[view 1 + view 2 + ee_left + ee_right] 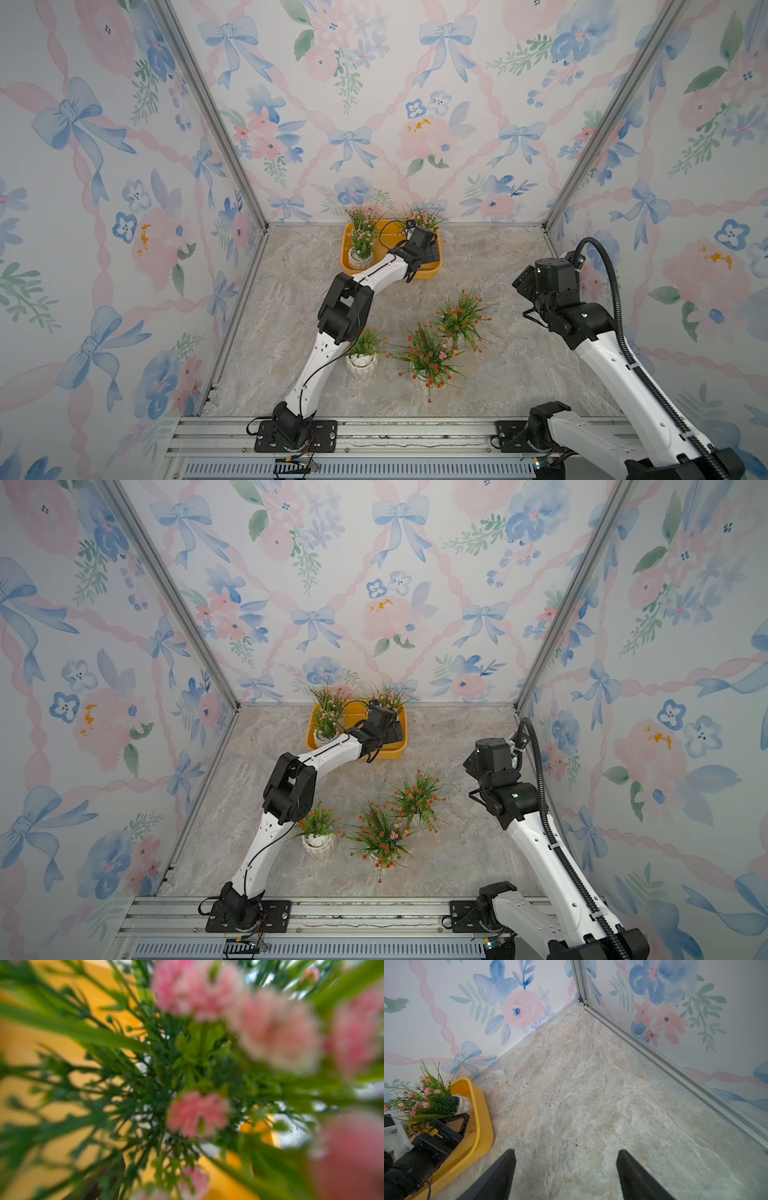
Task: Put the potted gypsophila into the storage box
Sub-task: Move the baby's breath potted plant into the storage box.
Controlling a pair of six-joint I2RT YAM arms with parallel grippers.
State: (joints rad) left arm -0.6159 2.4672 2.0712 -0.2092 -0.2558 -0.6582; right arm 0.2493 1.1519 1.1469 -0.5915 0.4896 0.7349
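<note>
So, partly done: two pink pots (360,253) sit in the box (415,274) at the far side, my left gripper (430,251) spread open by the rightmost. Three orange pots (430,359) are left on the near table (498,374). My right gripper (565,1152) hangs open and empty.

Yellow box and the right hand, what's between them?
Nothing: only bare table between the storage box and the right hand, seen in the right wrist view.

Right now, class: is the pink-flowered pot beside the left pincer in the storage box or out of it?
In: the right wrist view shows the pink-flowered pot sitting inside the storage box, within its yellow rim.
</note>
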